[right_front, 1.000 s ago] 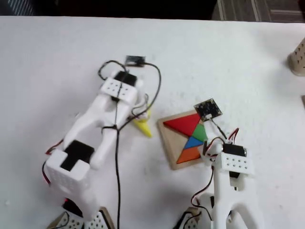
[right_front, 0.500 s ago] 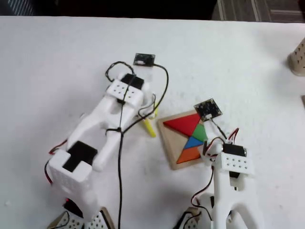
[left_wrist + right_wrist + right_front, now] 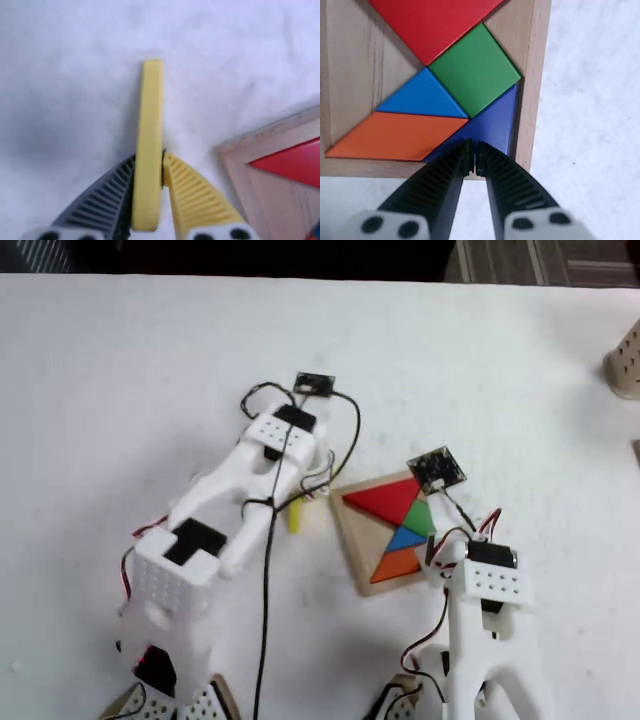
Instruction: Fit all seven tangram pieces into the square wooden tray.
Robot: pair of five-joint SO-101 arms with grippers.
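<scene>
Left wrist view: yellow piece (image 3: 150,125) edge-on, gripped between left jaws; right jaws clenched

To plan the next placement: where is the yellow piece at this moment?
In the high view, the yellow piece stands on edge in the left gripper, just left of the wooden tray.

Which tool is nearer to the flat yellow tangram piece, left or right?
Left. The left tool grips the flat yellow tangram piece beside the square wooden tray; the right tool is at the tray's opposite side.

robotics lab bench: white table (image 3: 90,370), exposed cables (image 3: 264,590).
</scene>
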